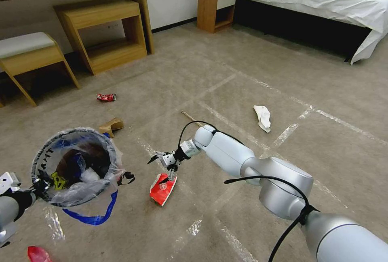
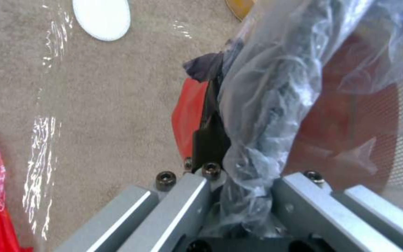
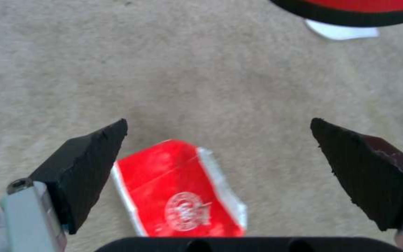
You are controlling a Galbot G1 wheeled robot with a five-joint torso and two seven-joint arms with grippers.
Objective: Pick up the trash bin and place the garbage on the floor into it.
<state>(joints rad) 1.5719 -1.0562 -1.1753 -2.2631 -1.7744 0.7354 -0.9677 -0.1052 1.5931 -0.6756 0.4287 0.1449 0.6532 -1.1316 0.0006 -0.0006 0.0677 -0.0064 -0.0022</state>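
- The trash bin [image 1: 74, 165] hangs off the floor [image 1: 226, 72] at the robot's left, mouth up, some litter already inside
- The left gripper [image 2: 239, 196] is clamped on the bin's rim and its clear bag liner [image 2: 276, 98]; the thin plastic looks slippery, so the hold seems light but not very firm
- The red wrapper [image 1: 163, 189] lies flat on the floor just right of the bin: thin, limp and light, best pinched at its lifted edge
- The right gripper [image 1: 165, 165] hovers just above it, fingers [image 3: 85, 168] spread wide, holding nothing
- Farther out lie a wooden stick [image 1: 192, 118], a cardboard piece [image 1: 111, 125], a crushed can [image 1: 106, 97] and a white tissue [image 1: 262, 117]
- Nothing blocks the wrapper
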